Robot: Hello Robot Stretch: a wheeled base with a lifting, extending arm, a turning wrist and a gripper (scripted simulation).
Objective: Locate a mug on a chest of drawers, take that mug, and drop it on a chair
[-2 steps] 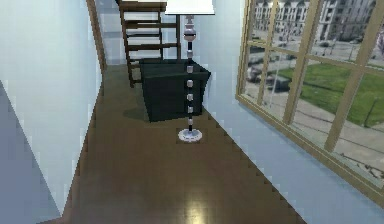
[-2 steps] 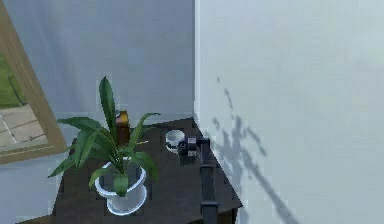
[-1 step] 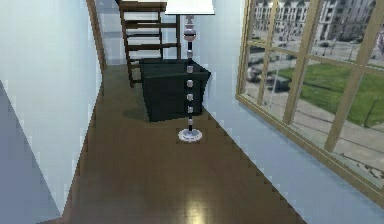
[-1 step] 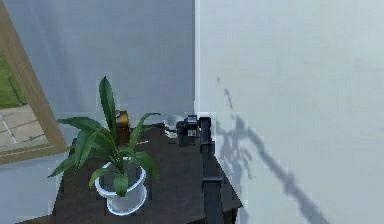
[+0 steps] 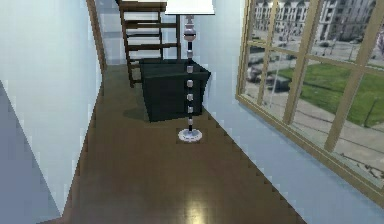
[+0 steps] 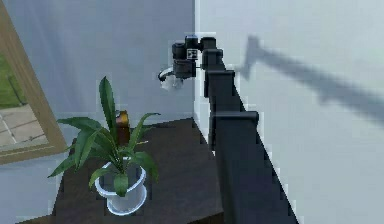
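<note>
1. Upper middle of the arm side view: gripper (image 6: 172, 70), at the far end of the dark arm (image 6: 235, 140) that rises from the bottom edge.
2. Appears to hold a small pale blob (image 6: 168, 81), which hangs at the finger end against bare wall, clear of every surface. Probably the mug, though too small to name for sure.
3. Cannot tell the spread of the fingers from this view.
4. Lower left of the same view, well below the gripper: a potted plant (image 6: 112, 150) with long green leaves on a dark table (image 6: 178, 165). Further left, a wooden window frame (image 6: 20, 110).
5. Upper middle of the forward view: a dark box (image 5: 172, 90), with a floor lamp (image 5: 190, 75) just in front of it and a wooden chair (image 5: 145, 35) just behind it. Along the right side, a large window (image 5: 310, 70).
6. Judging by this: locating and taking look done, if the blob is indeed the mug.
7. Left to do: reach the chair past the box and lamp, bring the arm side to it, and drop the load on the seat.
</note>
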